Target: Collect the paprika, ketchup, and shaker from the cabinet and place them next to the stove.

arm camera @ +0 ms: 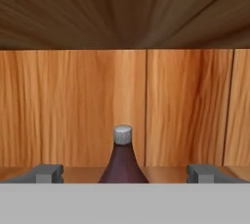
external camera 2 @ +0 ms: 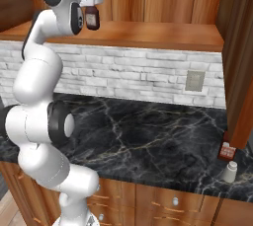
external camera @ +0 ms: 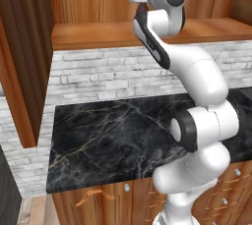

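The slim dark brown ketchup bottle [arm camera: 122, 162] with its narrow neck and small grey cap stands at the bottom centre of the hand view, on the flat shelf board of the warm orange-brown wooden cabinet [arm camera: 73, 110], with the vertical-grain back panel behind it. The two-finger gripper [arm camera: 125, 173] is level with it, jaws spread wide apart, a dark tip on each side of the bottle and neither touching it. In the right base view the same bottle [external camera 2: 92, 18] shows at the upper left, just beyond the raised white hand.

Two task things already sit on the black marbled stone counter [external camera 2: 148, 136] at the lower right of that view: a small pale grey-white shaker [external camera 2: 229, 171] and, just behind it, a reddish jar with a pale label that looks like the paprika [external camera 2: 226, 150], partly cut off by the cabinet side.

The likely risk is closing too high: the neck is thin and tapered, so the jaws could slip off or tip the bottle backward against the panel. Pushing further in off-centre could also knock it over on the shelf.
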{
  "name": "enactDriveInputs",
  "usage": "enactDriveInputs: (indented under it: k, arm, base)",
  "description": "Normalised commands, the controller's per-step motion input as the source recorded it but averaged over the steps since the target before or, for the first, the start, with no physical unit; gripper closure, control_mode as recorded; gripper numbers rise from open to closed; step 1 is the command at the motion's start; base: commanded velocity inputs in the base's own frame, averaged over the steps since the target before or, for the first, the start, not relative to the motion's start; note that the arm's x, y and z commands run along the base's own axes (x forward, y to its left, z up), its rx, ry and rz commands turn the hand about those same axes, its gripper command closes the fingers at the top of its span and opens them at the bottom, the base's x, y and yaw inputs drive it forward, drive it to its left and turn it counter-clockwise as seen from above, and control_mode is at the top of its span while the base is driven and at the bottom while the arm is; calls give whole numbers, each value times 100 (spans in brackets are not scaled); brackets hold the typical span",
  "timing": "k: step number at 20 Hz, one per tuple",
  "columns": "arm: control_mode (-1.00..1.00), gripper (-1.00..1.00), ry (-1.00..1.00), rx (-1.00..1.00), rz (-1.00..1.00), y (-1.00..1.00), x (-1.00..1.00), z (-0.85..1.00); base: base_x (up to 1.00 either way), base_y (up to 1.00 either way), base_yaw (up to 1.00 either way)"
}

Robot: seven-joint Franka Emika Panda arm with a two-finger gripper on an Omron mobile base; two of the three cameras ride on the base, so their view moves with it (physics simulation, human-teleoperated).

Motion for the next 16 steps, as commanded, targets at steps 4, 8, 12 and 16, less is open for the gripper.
enactDriveInputs:
  k: [4, 8, 12, 16]
  arm:
    - [-100, -100, 0, 0, 0, 0, 33, -1]
    - [-100, -100, 0, 0, 0, 2, 27, -11]
    - [-100, -100, 0, -1, 0, 7, 23, -14]
    - [-100, -100, 0, 0, 0, 6, 16, -9]
  base:
    - [0, 0, 0]
    - [0, 0, 0]
    - [0, 0, 0]
    - [0, 0, 0]
